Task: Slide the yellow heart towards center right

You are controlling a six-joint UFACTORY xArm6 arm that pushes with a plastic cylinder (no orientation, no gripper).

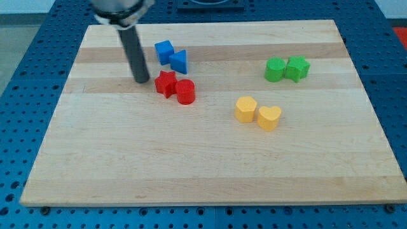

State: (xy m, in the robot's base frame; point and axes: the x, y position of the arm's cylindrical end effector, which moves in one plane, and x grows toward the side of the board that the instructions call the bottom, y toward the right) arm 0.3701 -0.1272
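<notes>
The yellow heart (269, 117) lies right of the board's middle, touching a yellow hexagon (245, 109) on its left. My tip (142, 80) stands on the board in the upper left part, far left of the yellow heart. It is just left of a red star (165, 83), which touches a red cylinder (186, 92).
A blue cube (164, 50) and a blue triangle (179, 61) sit together above the red blocks. A green cylinder (275, 69) and a green star (297, 67) sit together at the upper right. The wooden board (203, 172) rests on a blue perforated table.
</notes>
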